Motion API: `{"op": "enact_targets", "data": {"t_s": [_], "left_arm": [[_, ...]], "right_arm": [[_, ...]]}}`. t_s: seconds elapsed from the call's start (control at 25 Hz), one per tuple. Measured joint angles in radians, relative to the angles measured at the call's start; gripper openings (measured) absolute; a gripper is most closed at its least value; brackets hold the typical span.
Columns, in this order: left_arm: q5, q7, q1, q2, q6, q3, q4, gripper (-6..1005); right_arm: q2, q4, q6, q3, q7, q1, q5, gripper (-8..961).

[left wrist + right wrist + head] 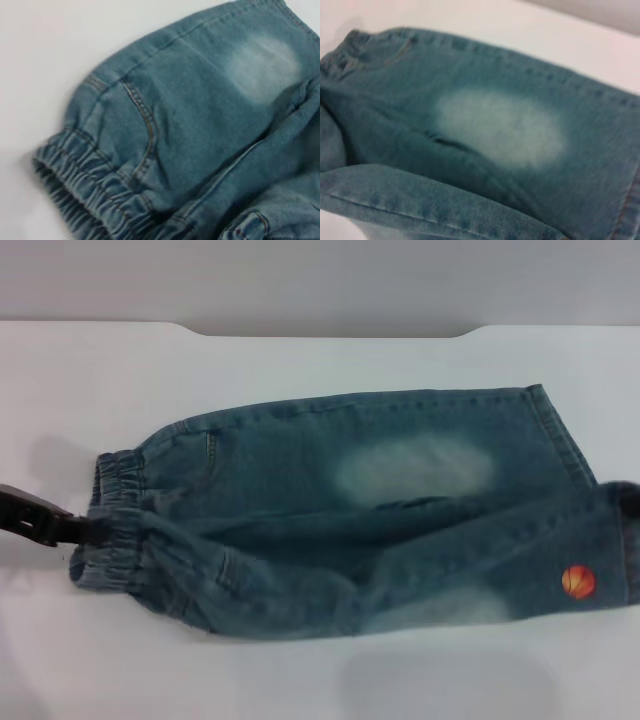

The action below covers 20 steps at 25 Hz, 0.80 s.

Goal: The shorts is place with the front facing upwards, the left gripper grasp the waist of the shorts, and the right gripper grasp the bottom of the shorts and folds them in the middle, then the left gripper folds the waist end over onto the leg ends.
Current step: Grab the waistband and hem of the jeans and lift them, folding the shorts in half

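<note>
- Shorts (380, 510): lying lengthwise across the white table (300, 680), waist pointing to the robot's left, hems to its right; the near leg is lying partly over the far one, so the lengthwise fold is looking under way or nearly made, not yet laid flat.
- Waist of the shorts (110, 530): sitting puckered at the left end; the left wrist view is showing the gathered band (95, 200) and a curved pocket seam (142, 120).
- Left gripper (40, 518): reaching in at the left edge, its black tip touching the waistband; fingers appear to be clamping the band, though the contact is partly hidden.
- Right gripper (628, 502): showing only as a dark shape at the right edge by the leg ends (600, 540); its fingers are closed, most likely on the cloth.
- Basketball print (578, 582): facing up near the near hem.
- Remaining, by judgement: settling the middle fold, then carrying the waist over onto the leg ends.
</note>
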Motion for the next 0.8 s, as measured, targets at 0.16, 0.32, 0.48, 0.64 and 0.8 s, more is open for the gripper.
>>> {"op": "enact_targets", "data": {"t_s": [0.16,0.32,0.48,0.64,0.8], "left_arm": [[0.0,0.001,0.002,0.021,0.009,-0.026,0.008,26],[-0.003,0.03,0.007,0.028,0.012,-0.114,0.026,26],[-0.01,0.046,0.008,0.028,0.01,-0.138,0.027,26],[-0.028,0.06,0.007,0.024,-0.007,-0.143,0.026,26],[-0.052,0.063,0.001,0.025,-0.03,-0.144,0.024,26]], "right_arm": [[-0.003,-0.001,0.041,0.025,-0.007,-0.001,0.034,26],[-0.004,0.002,0.08,0.057,-0.033,-0.002,0.076,26],[-0.007,0.005,0.114,0.064,-0.046,-0.002,0.113,26],[-0.007,0.004,0.154,0.066,-0.059,-0.005,0.165,26],[-0.006,0.005,0.21,0.066,-0.074,-0.007,0.201,26]]}}
